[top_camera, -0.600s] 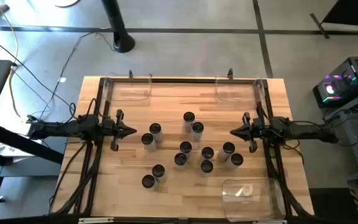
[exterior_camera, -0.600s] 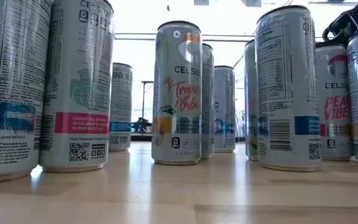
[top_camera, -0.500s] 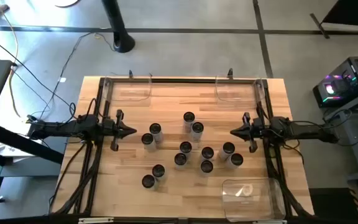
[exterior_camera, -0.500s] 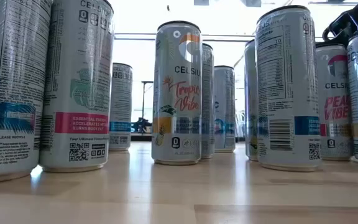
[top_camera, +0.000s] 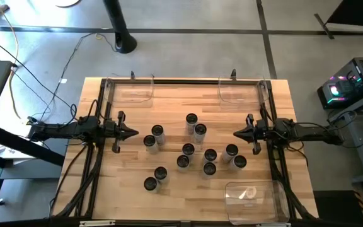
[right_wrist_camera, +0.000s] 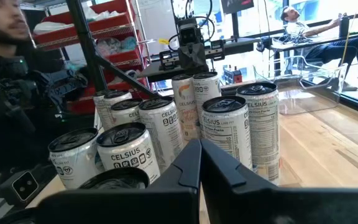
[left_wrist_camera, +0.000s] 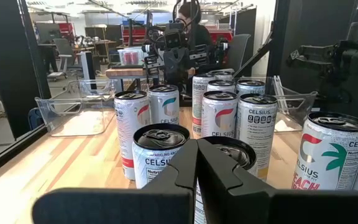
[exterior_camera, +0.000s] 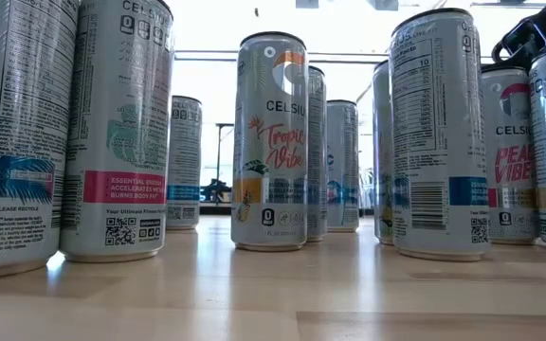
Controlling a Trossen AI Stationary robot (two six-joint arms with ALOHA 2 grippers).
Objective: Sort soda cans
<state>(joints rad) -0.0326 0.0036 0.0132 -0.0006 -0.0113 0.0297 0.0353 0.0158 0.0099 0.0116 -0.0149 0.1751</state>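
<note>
Nothing moved; soda cans [top_camera: 194, 148] upright, both hands [top_camera: 133, 133] [top_camera: 237, 133] closed, empty.

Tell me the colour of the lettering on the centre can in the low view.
Orange-red "Tropical Vibe" script on the centre can; low view.

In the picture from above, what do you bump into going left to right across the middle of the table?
Left end effector → pair of soda cans → pair of cans → right end effector.

left claw [top_camera: 135, 133] and right claw [top_camera: 236, 133], both closed, tips facing inward
</note>
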